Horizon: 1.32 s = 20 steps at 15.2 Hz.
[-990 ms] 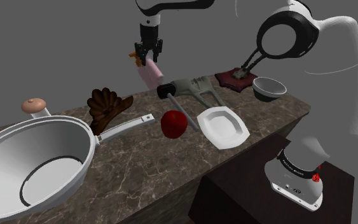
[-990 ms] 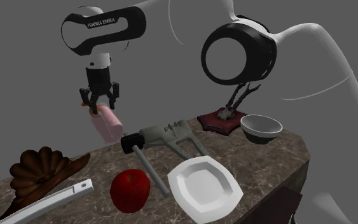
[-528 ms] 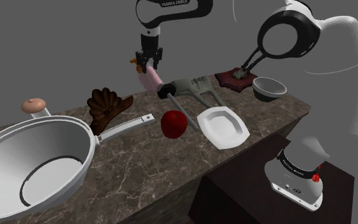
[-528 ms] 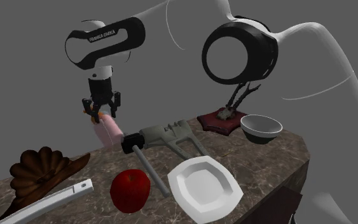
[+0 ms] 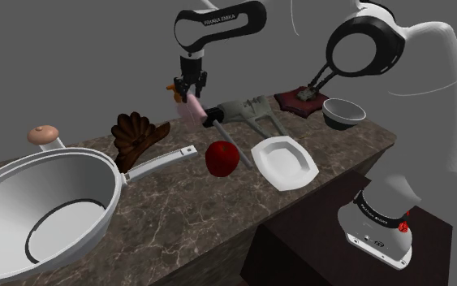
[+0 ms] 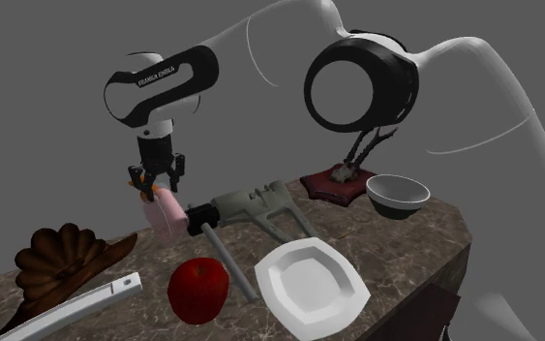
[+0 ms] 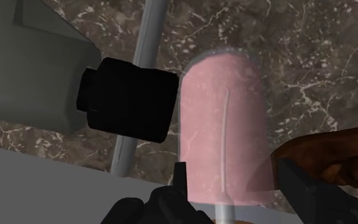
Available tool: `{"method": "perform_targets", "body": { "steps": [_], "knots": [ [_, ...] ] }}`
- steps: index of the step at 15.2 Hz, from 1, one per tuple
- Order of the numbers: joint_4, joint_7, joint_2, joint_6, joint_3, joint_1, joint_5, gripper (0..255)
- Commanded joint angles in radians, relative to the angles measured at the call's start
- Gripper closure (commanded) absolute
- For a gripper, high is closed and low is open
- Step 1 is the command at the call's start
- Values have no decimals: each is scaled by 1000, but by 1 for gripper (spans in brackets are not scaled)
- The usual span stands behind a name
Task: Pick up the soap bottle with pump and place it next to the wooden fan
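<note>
The end effector (image 5: 191,91) clasps the pink soap bottle (image 5: 195,109) by its pump end, body slanting down over the desk (image 5: 218,213) at upper centre, the brown fan (image 5: 137,135) lying to its lower left.

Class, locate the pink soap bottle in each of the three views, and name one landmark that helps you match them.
Shoulder view: soap bottle above centre, held by the gripper.
Second exterior view: bottle left of centre, under the gripper.
Wrist view: bottle clasped between the gripper's fingers.
Shared landmark: the black knob of the grey tool, right beside the bottle.
</note>
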Motion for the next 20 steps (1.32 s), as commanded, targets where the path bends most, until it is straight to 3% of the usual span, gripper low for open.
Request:
{"method": "perform_targets", "body": {
  "steps": [1, 6, 13, 14, 20],
  "knots": [
    [-24, -1, 4, 26, 0, 0, 0, 255],
    [-61, -5, 25, 84, 2, 1, 4, 255],
    [-61, -5, 25, 84, 1, 1, 4, 255],
    [-52, -2, 32, 81, 2, 3, 4, 0],
    [-46, -4, 13, 57, 0, 1, 2, 0]
  ]
}}
